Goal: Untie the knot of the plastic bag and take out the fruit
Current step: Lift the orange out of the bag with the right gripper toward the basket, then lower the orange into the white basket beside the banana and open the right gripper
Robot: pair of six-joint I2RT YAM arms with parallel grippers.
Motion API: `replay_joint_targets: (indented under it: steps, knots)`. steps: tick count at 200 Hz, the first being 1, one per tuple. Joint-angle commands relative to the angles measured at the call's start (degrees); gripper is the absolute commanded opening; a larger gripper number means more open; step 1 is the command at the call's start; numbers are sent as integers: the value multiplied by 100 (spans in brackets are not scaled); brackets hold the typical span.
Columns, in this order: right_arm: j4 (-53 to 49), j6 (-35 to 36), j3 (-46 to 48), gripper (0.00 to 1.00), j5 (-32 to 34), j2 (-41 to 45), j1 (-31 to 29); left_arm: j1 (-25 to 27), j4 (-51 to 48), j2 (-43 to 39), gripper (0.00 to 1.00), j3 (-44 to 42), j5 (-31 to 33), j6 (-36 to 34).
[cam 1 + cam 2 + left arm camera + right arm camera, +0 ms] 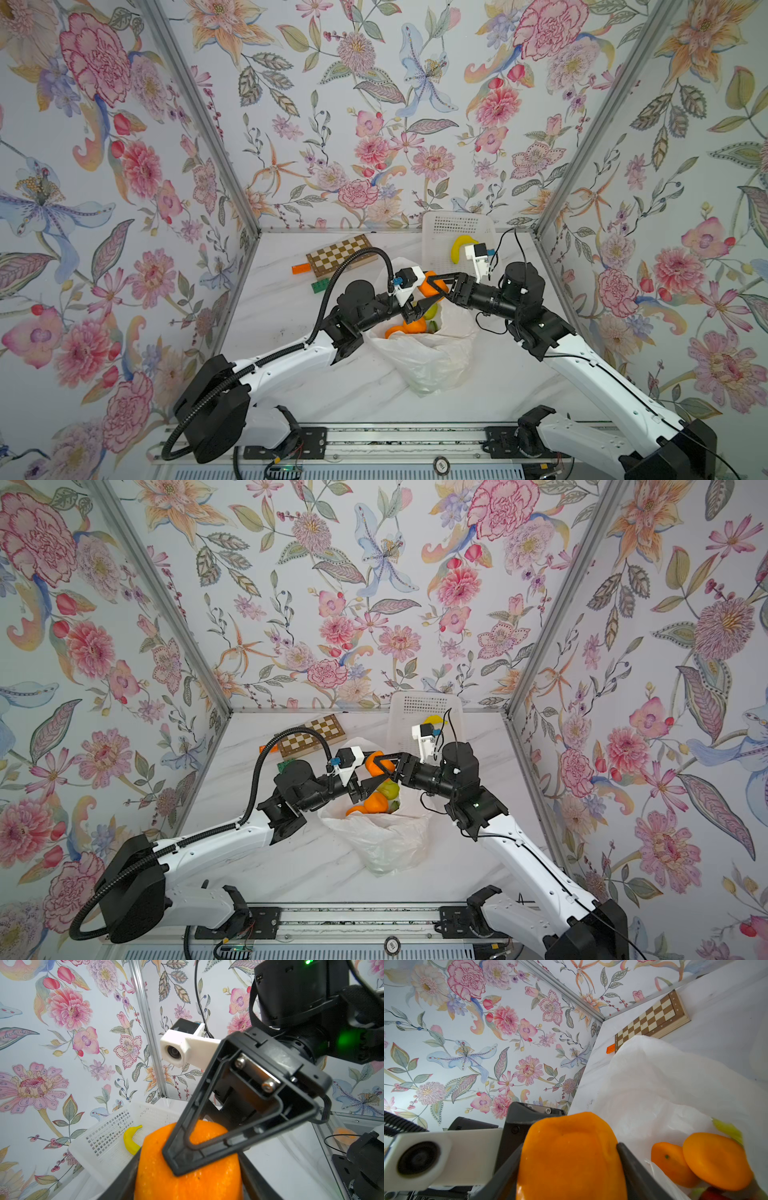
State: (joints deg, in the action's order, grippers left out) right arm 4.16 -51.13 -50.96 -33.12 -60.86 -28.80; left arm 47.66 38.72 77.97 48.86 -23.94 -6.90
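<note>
With the bag [428,361] open, left gripper [187,1188] and right gripper [571,1167] both pinch one orange [376,762] mid-frame; other fruit [716,1159] remains inside.

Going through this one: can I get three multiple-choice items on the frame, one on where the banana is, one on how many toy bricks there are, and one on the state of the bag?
1. Where does the banana lie?
A. in the white basket
B. on the bare tabletop
C. hanging from a hook

2. How many toy bricks lie beside the chessboard?
A. one
B. two
C. four

3. What state is the plastic bag in?
A. knotted shut
B. mouth open, fruit showing
C. flat and empty

Answers:
1 A: both top views show the yellow curve inside the perforated walls.
2 B: a top view shows an orange brick and a green brick, and no others.
3 B: the mouth gapes, no knot closes it, and orange and green pieces sit inside.
</note>
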Motion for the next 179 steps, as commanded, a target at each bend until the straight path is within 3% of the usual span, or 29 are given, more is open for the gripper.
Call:
replay_joint_targets:
  steps: [1,10,31,59,87,122,147,179]
  knots:
    - [285,-81,35,54,-14,-53,41,33,224,-133,51,160,-158,-44]
    - [304,-78,-5,50,15,-57,50,32,111,-131,53,221,-88,-24]
    - [312,43,-85,48,147,-66,127,33,-315,-117,79,464,234,200]
    - [174,160,-247,42,149,-225,580,37,-770,-140,99,697,474,507]
    - [-48,468,-544,41,173,-442,1059,35,-1352,-253,99,851,908,744]
    - [-447,982,-957,39,478,-890,1607,36,-1938,-361,99,994,833,1040]
    - [-887,1413,-1429,38,880,-1415,1819,33,-2726,-388,99,1325,1037,1212]
    - [-1822,2416,-2400,38,1902,-2419,1908,34,-3917,-356,99,1873,1484,1438]
